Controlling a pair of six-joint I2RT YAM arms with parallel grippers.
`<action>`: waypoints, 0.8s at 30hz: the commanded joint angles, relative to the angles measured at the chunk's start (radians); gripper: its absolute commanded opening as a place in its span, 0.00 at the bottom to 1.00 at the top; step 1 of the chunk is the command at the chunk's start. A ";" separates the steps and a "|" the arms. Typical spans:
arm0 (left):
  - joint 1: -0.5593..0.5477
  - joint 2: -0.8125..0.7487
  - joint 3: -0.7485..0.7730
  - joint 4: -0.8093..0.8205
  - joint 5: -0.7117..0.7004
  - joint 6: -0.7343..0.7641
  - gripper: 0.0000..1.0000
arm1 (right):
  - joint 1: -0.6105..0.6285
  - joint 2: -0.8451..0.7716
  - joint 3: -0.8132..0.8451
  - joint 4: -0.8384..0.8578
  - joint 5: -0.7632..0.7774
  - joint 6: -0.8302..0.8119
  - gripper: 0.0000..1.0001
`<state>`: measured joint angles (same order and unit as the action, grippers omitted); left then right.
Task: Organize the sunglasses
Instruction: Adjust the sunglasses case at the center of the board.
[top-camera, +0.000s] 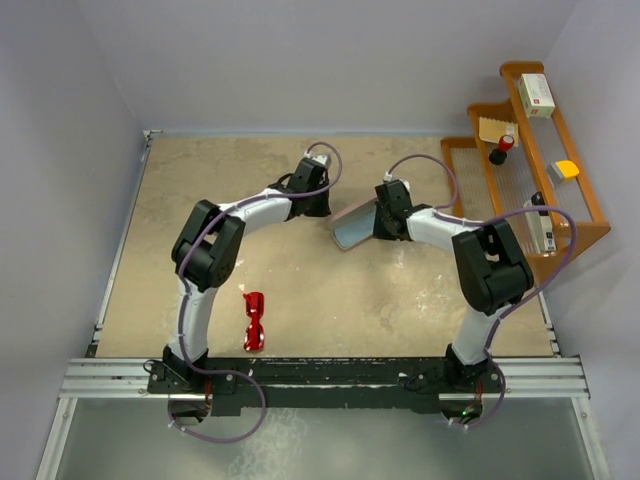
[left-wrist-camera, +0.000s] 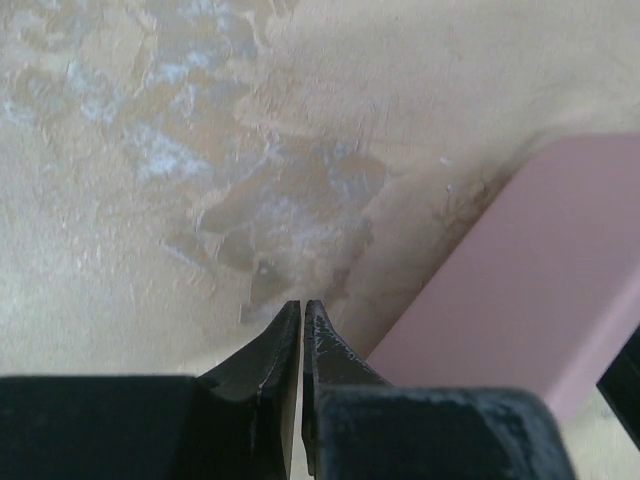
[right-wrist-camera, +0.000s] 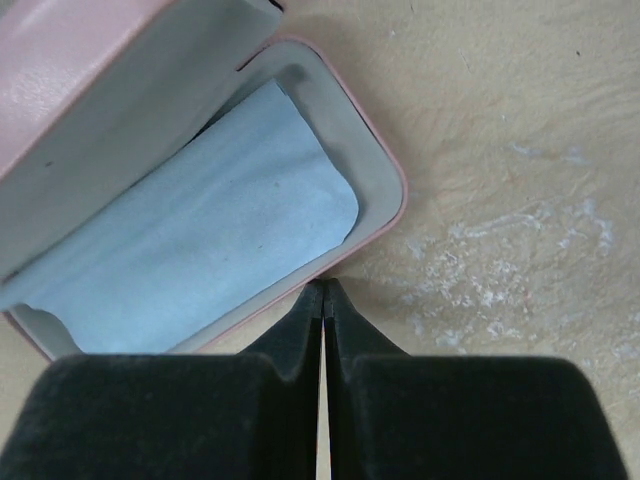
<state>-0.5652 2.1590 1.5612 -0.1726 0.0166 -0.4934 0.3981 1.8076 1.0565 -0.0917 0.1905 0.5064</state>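
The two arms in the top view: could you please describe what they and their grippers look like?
Both the left arm and right arm have bulky black joint housings linked by white segments. A lilac cable loops from each base up to the wrist. The left gripper and right gripper each have two matte black fingers tapering to thin tips; the left's look scuffed.

Even soft light, faint shadows, blurred wrist foregrounds
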 joint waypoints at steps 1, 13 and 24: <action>-0.007 -0.127 -0.057 0.073 0.022 0.000 0.01 | -0.001 0.032 0.049 0.009 -0.012 -0.002 0.00; -0.072 -0.220 -0.182 0.114 0.005 -0.041 0.01 | -0.001 0.091 0.108 0.014 -0.037 -0.024 0.00; -0.113 -0.237 -0.212 0.123 -0.009 -0.061 0.01 | -0.001 0.077 0.094 0.016 -0.045 -0.030 0.00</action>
<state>-0.6773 1.9865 1.3605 -0.0921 0.0185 -0.5385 0.3977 1.8931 1.1549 -0.0650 0.1574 0.4858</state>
